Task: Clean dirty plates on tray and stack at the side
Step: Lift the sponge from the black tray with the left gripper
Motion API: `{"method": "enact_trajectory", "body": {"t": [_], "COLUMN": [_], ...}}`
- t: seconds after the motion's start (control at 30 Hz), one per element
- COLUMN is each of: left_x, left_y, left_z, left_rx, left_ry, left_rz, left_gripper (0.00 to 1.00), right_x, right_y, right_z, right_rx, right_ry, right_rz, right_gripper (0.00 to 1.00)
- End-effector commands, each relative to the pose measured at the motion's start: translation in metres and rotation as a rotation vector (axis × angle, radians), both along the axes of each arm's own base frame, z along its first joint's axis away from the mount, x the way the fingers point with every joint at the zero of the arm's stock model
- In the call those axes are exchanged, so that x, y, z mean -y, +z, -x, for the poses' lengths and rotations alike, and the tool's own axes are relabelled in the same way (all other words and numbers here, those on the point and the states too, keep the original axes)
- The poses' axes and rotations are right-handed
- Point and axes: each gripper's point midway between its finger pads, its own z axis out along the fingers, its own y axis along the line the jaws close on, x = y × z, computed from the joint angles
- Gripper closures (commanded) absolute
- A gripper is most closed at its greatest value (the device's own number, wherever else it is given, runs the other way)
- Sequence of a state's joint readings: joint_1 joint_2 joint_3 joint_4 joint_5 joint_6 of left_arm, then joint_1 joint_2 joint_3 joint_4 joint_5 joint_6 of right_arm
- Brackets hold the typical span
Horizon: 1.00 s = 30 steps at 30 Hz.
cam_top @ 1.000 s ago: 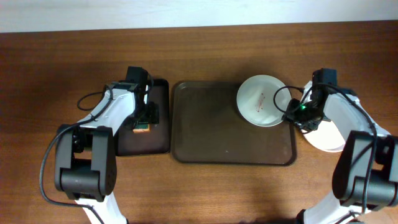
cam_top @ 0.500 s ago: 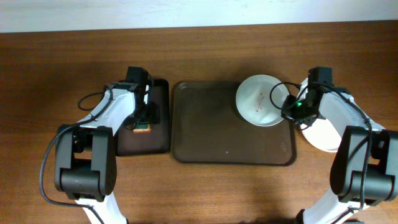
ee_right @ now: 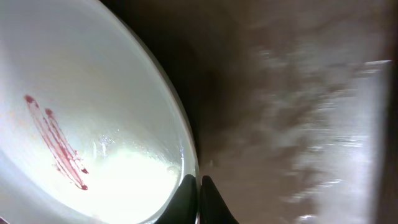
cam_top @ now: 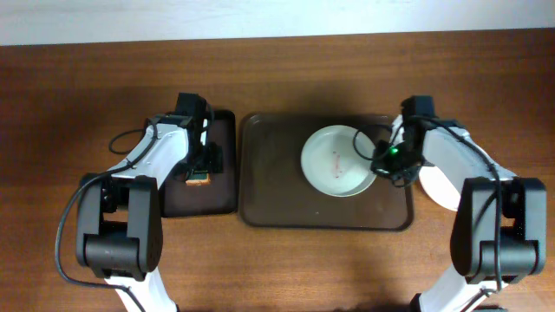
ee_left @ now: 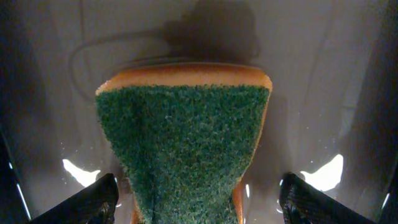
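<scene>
A white plate (cam_top: 336,161) with a red streak lies on the large brown tray (cam_top: 277,186), right of its middle. My right gripper (cam_top: 380,161) is shut on the plate's right rim; the right wrist view shows the closed fingers (ee_right: 198,186) pinching the rim, with the red smear (ee_right: 56,137) on the plate's inside. My left gripper (cam_top: 199,165) is open over the small dark tray (cam_top: 178,201). Its fingers (ee_left: 196,205) straddle a green-topped orange sponge (ee_left: 183,137) without touching it.
A clean white plate (cam_top: 436,189) lies on the wooden table right of the large tray, partly under my right arm. The small tray stands just left of the large one.
My right gripper has dragged the dirty plate left and slightly forward, from the tray's back right corner toward its middle. The left arm has not moved.
</scene>
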State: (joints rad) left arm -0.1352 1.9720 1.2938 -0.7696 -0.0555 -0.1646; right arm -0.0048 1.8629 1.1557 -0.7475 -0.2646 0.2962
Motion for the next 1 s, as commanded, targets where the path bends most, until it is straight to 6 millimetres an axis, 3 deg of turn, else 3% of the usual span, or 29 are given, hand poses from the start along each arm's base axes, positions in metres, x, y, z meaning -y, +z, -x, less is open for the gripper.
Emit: {"method": "enact_trajectory", "body": {"t": [0.0,0.2,0.3,0.33,0.37,0.43,0.63,0.67,0.7,0.73,0.83,0.87,0.97], "left_x": [0.002,0.002,0.003,0.003,0.004,0.004,0.002,0.002,0.002,0.002,0.000,0.000,0.000], "left_y": [-0.004,-0.004,-0.003,-0.003,-0.002,-0.002,0.012,0.017,0.021,0.022,0.019,0.019,0.019], "left_z": [0.003,0.001,-0.005,-0.008,-0.011,-0.014,-0.028,-0.031,-0.033,-0.032,-0.018,-0.017,-0.018], "left_rx": [-0.016,-0.010,0.017,0.029,0.040,0.053,0.098,0.106,0.107,0.099,0.043,0.039,0.042], "left_ry": [-0.002,-0.002,-0.002,-0.003,-0.003,-0.002,0.000,0.001,0.001,0.001,0.001,0.001,0.001], "left_rz": [0.013,0.014,0.017,0.018,0.020,0.021,0.007,0.002,0.002,0.001,-0.006,-0.007,-0.006], "left_gripper": [0.19,0.19,0.29,0.49,0.76,1.00,1.00,0.89,0.48,0.40,0.44,0.51,0.55], "right_x": [-0.028,-0.051,-0.050,-0.050,-0.050,-0.048,-0.048,-0.048,-0.048,-0.048,-0.048,-0.048,-0.048], "right_y": [0.000,0.002,0.001,0.001,0.001,0.001,0.001,0.000,0.000,0.000,0.000,0.000,0.000], "right_z": [-0.004,-0.007,-0.007,-0.007,-0.007,-0.008,-0.007,-0.006,-0.006,-0.006,-0.006,-0.006,-0.006], "right_rx": [0.010,0.045,0.046,0.045,0.045,0.046,0.044,0.041,0.039,0.039,0.039,0.039,0.038], "right_ry": [0.020,0.081,0.080,0.080,0.079,0.078,0.078,0.078,0.078,0.078,0.078,0.078,0.078], "right_rz": [-0.020,-0.023,-0.016,-0.012,-0.012,-0.004,-0.002,-0.001,-0.001,-0.001,-0.001,-0.001,-0.001], "right_gripper": [0.96,0.96,0.96,0.96,0.96,0.96,0.96,0.95,0.95,0.95,0.96,0.96,0.95]}}
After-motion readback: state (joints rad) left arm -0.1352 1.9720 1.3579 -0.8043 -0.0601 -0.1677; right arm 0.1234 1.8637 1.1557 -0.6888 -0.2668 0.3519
